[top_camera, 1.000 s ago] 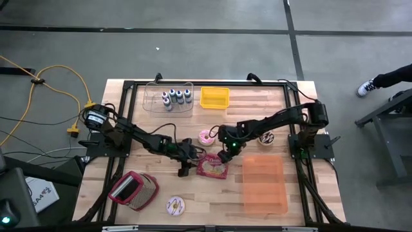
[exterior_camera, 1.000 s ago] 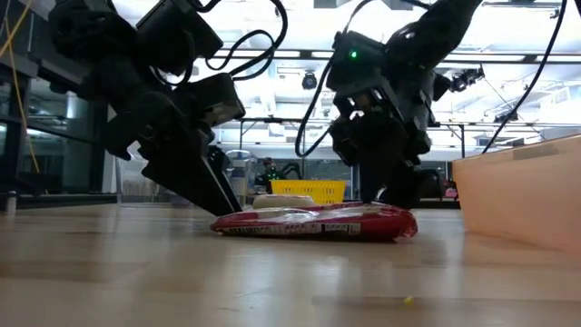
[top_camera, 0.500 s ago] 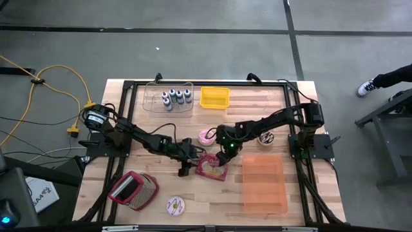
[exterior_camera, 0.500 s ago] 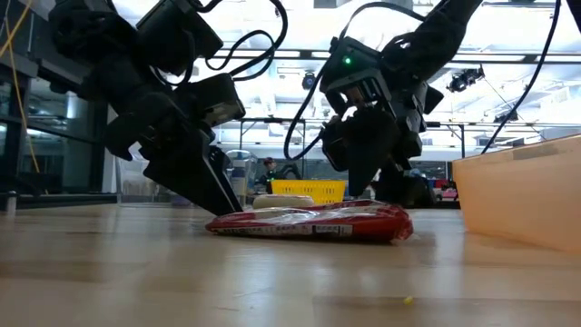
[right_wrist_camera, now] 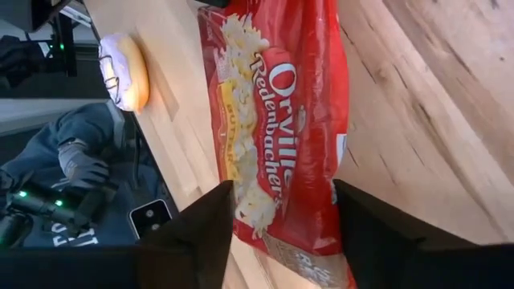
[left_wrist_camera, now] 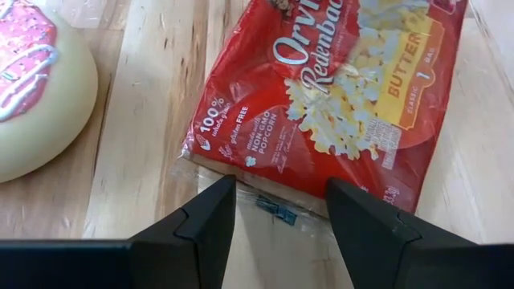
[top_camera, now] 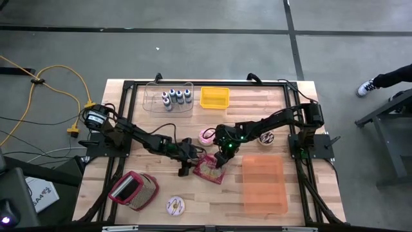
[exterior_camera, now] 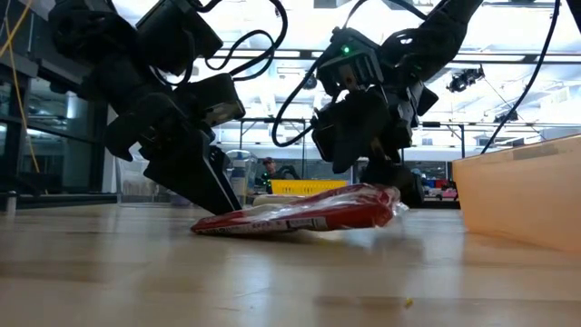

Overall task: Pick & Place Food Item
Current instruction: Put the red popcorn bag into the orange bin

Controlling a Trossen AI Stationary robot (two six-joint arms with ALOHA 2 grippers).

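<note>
- Right gripper (exterior_camera: 386,186) clamps the far end of the popcorn bag (exterior_camera: 300,213), tilting it up — likely for lifting.
- Left gripper (left_wrist_camera: 277,205), fingers apart, straddles the near seal — seemingly steadying it.

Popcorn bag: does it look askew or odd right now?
Yes. The popcorn bag is tilted: its end under the right gripper is raised off the table, while the end at the left gripper stays down. No tear or spill shows.

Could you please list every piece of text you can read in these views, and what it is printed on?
On the red plastic popcorn bag:
"Orville Redenbacher's" (whole in the right wrist view)
"BUTTER"
"100%"
"gluten FREE"
"NON GMO POPCORN"
Its finer print is too small to read.
The pink frosted donut carries no text.
</note>
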